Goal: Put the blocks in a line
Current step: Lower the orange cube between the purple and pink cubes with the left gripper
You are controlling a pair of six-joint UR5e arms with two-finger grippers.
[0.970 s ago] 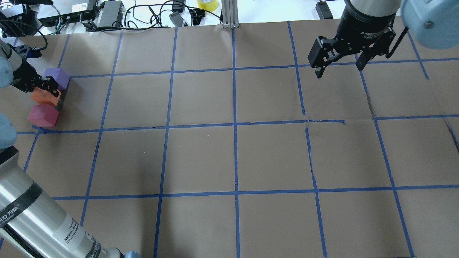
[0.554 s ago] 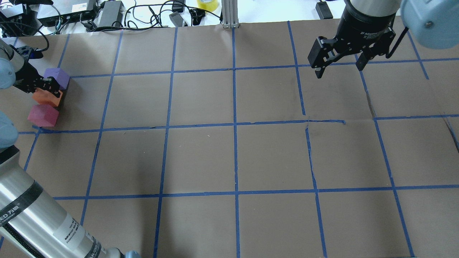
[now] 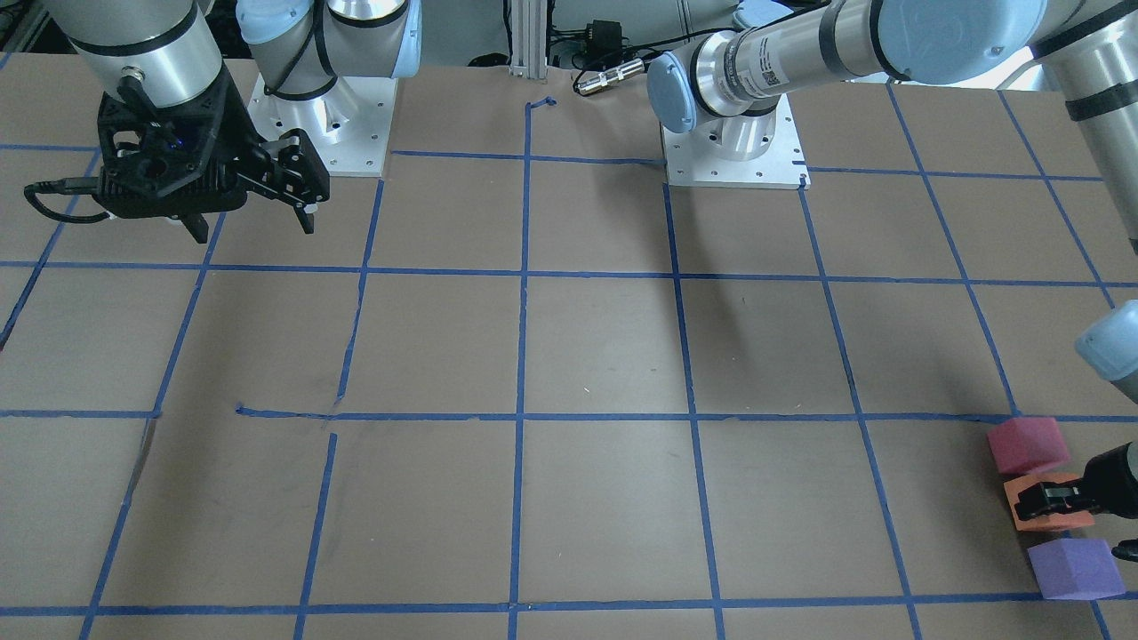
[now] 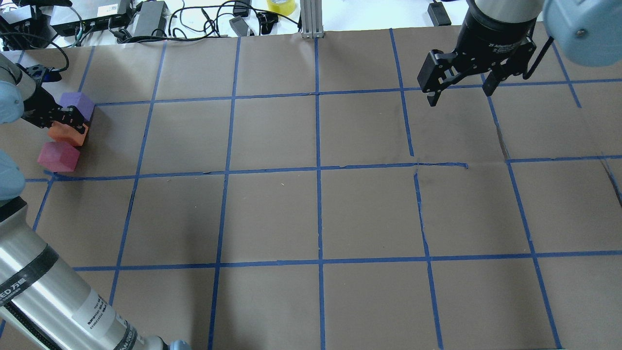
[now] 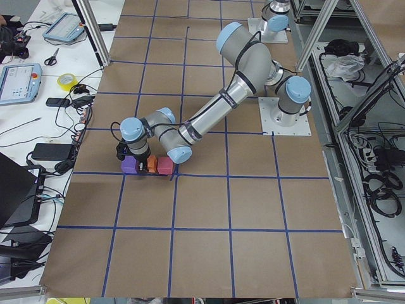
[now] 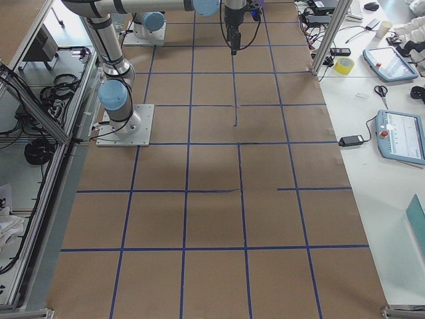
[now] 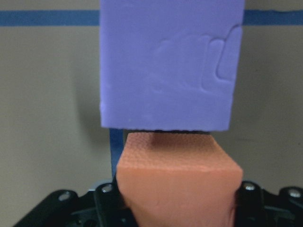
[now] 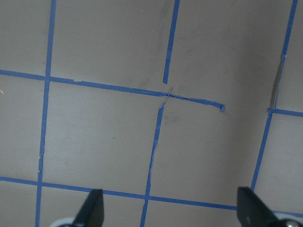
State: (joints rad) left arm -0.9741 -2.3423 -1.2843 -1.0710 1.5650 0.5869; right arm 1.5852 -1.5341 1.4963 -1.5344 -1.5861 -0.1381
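Brown paper with a blue tape grid (image 4: 318, 170) covered the table (image 4: 272, 214). All three blocks sat at its far left end on my overhead feed. The purple block (image 4: 77, 104) was farthest from the base, the orange block (image 4: 73, 137) in the middle and the crimson-pink block (image 4: 58, 156) nearest. They formed a slightly slanted row along a tape line.

The left gripper (image 4: 64, 121) had its fingers narrowed onto the orange block's opposite sides. On the left wrist feed the orange block filled the space between the jaws, with the purple block just ahead and only a thin dark seam between them. I couldn't tell whether the orange block was resting on the paper or was a hair above it.

The right gripper (image 4: 459, 96) hung well apart over the far right side, fingers spread wide and holding nothing.

Handling guess — the blocks looked like matte foam, so light, soft and not slippery. The purple face carried pressed-in marks, which suggested it dents easily. I'd grip on two flat opposite faces at about mid-height and squeeze gently — too hard and the cube would squash or spring sideways on release. Being so light, a neighbour would shift at any brush from a finger.
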